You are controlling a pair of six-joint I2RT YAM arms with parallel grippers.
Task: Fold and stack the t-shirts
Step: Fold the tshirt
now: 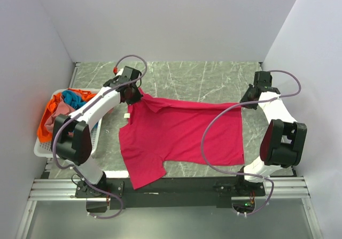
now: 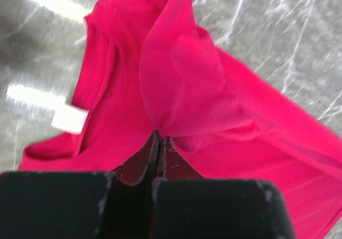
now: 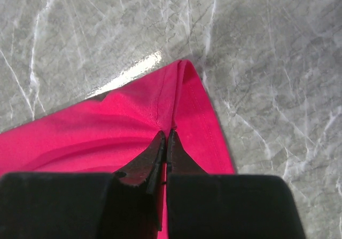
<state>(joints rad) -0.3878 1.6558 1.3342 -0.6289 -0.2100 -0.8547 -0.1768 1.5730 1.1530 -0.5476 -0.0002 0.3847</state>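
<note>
grey marbled surface [image 1: 214, 78] carries it all, and the magenta t-shirt [image 1: 181, 135] lies spread across the middle, long axis running left to right between the two arms. white basket [image 1: 41, 149] at the far left holds the other t-shirts [image 1: 59, 110], bunched up. left end effector [image 1: 130, 93] is pressed together on a fold by the collar, and right end effector [image 1: 250, 101] pinches the hem corner. each arm has its own end, cloth trailing toward the bases, so the fold looks set to come nearward.

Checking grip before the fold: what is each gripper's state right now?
Left gripper: shut on the magenta t-shirt, near its collar.
Right gripper: shut on the same t-shirt's edge.
</note>
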